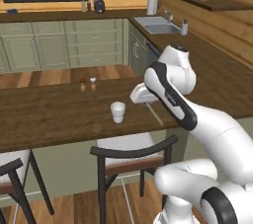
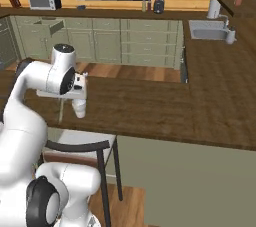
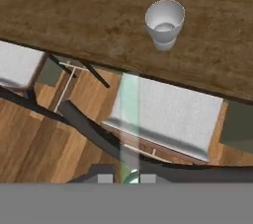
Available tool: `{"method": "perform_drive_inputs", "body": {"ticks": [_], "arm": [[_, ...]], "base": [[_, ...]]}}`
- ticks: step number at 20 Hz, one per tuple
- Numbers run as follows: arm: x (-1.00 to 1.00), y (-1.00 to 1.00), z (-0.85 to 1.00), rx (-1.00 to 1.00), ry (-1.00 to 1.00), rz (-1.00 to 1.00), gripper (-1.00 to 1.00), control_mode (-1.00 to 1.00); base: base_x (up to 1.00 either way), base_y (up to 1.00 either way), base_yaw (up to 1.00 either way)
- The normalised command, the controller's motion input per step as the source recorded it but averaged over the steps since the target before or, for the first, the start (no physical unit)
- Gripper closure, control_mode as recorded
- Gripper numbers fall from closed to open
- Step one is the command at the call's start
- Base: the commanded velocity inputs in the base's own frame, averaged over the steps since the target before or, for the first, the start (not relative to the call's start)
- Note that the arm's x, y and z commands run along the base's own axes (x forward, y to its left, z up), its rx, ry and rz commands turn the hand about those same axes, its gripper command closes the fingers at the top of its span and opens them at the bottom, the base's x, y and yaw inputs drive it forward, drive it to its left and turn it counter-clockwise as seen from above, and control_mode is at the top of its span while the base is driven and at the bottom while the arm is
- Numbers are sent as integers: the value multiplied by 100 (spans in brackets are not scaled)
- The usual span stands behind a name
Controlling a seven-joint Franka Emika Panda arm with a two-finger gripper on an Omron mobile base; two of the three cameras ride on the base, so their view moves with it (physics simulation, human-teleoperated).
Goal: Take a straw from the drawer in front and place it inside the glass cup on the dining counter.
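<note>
The glass cup point(image 1: 117, 111) point(image 2: 79, 107) point(image 3: 165, 22) stands upright near the front edge of the dining counter point(image 1: 54, 114) point(image 2: 150, 106). My gripper point(image 1: 147, 102) point(image 2: 61, 96) point(image 3: 127, 179) is shut on the straw point(image 1: 156, 115) point(image 2: 61, 111) point(image 3: 129, 119), a thin pale stick pointing down from the fingers. In the left base view the gripper hangs a little right of the cup, above the counter's front edge. The hand view shows the straw's length over a chair seat, with the cup further off on the wood. A drawer point(image 2: 51, 25) stands pulled out at the far back left.
Two small shakers point(image 1: 87, 85) stand on the counter behind the cup. Dark-framed chairs with pale seats point(image 1: 129, 149) point(image 3: 170, 117) are tucked under the counter's front edge. A sink point(image 1: 157, 24) and a paper roll point(image 1: 152, 5) lie on the far counter.
</note>
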Motion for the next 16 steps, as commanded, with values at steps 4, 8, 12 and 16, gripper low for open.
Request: {"method": "perform_drive_inputs", "body": {"ticks": [4, 8, 12, 16], "arm": [[20, -39, 26, 34, -22, 59, 100, -100], [39, -1, 5, 28, -22, 59, 100, -100], [47, 38, 0, 21, -19, 49, 100, -100], [56, 47, 0, 25, -6, 31, 100, -100]], "base": [[0, 0, 0], [0, 0, 0], [0, 0, 0], [0, 0, 0]]}}
